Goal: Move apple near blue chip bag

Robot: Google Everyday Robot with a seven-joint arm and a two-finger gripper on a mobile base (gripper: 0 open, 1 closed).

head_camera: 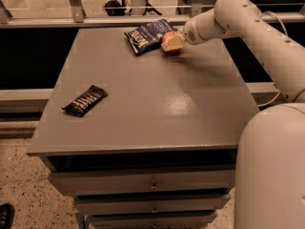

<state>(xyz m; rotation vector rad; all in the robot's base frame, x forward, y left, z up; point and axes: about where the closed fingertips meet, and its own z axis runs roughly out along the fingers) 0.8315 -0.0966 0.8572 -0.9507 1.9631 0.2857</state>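
The blue chip bag (148, 34) lies crinkled at the far edge of the grey table (152, 104). The apple (168, 36) is red-orange, partly hidden between the gripper's cream fingers (175, 43), right beside the bag's right edge and low over the table. My gripper (170, 42) comes in from the right on a white arm (238, 18) and is opening around the apple.
A narrow black-brown snack bar wrapper (85, 100) lies at the table's left side. Drawers (152, 182) sit under the tabletop. A railing (76, 4) runs behind the table. The robot's white body (271, 171) fills the right foreground.
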